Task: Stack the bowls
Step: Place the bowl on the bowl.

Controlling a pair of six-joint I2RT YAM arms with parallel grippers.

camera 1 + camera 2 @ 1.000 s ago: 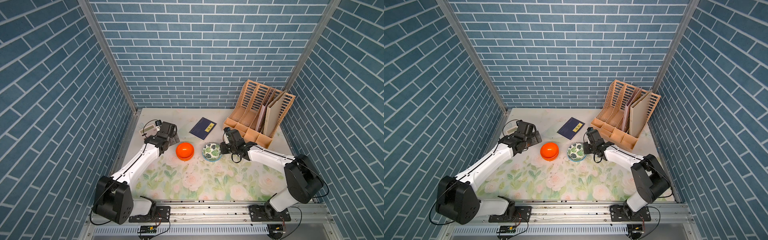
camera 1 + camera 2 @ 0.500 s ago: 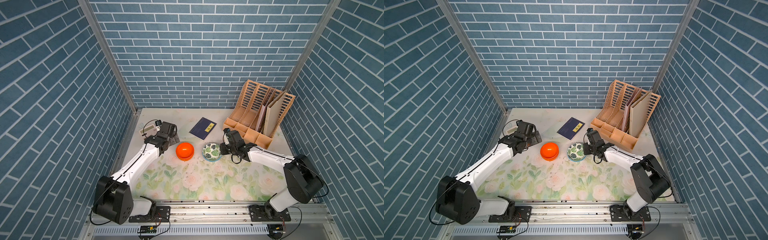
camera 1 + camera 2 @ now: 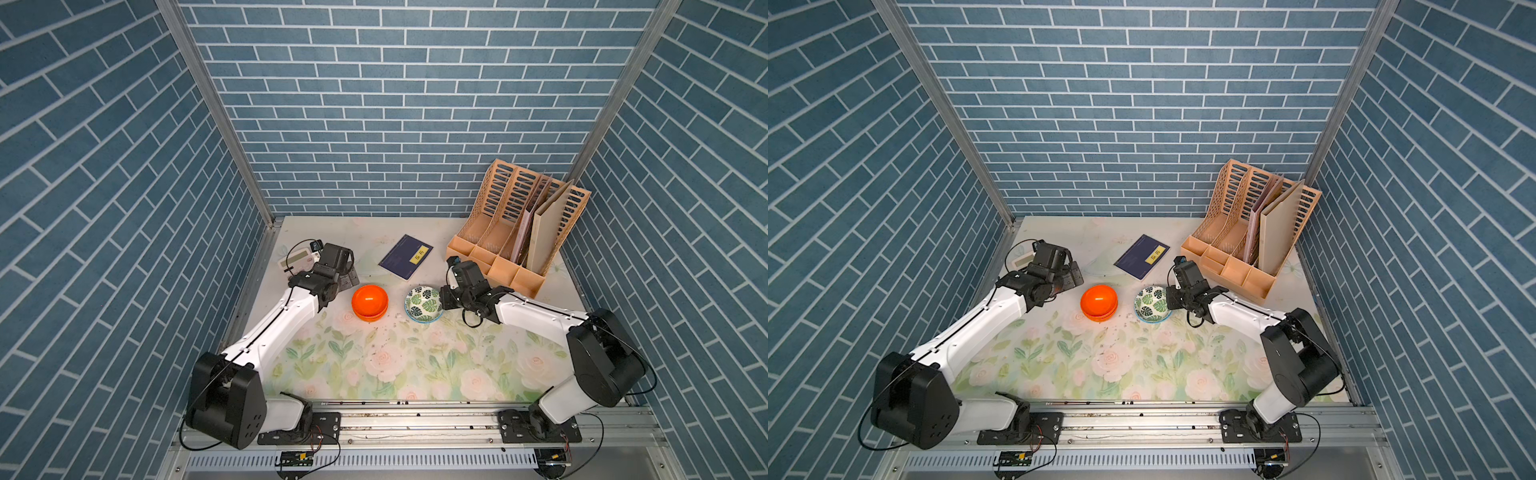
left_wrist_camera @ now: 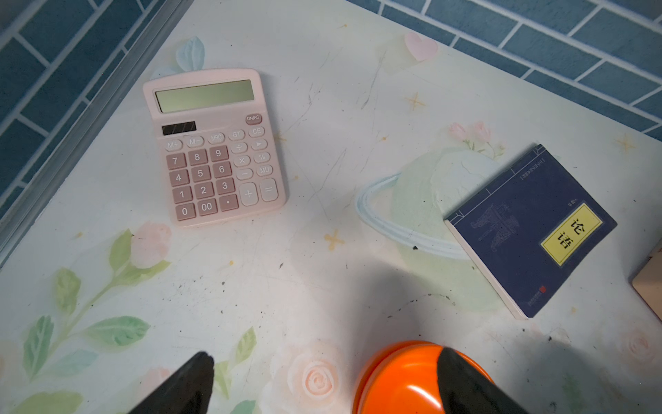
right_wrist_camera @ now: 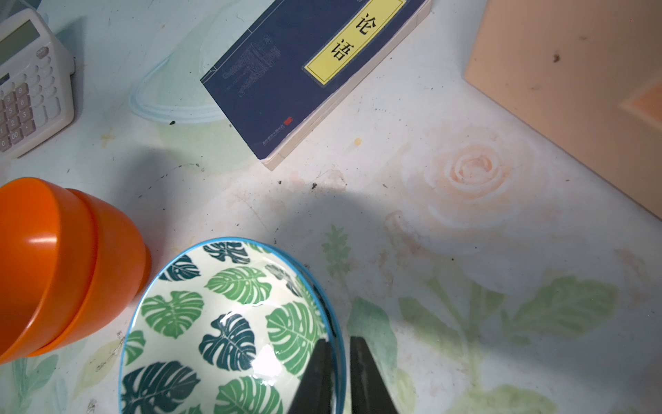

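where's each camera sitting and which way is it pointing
Top views: high at the front, looking down toward the back wall; left arm and right arm whole, orange bowls, leaf-print bowl.
Left wrist: on the left arm, looking down past the open left end effector at calculator and book.
Right wrist: on the right arm, looking down; right end effector closed on the leaf-print bowl's rim.
Shared: both wrist views show book, calculator, orange bowls.

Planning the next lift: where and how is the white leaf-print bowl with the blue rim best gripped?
The white leaf-print bowl sits upright and open, so take its thin rim on the side facing the right arm, one finger inside, one outside. The right gripper pinches just there.
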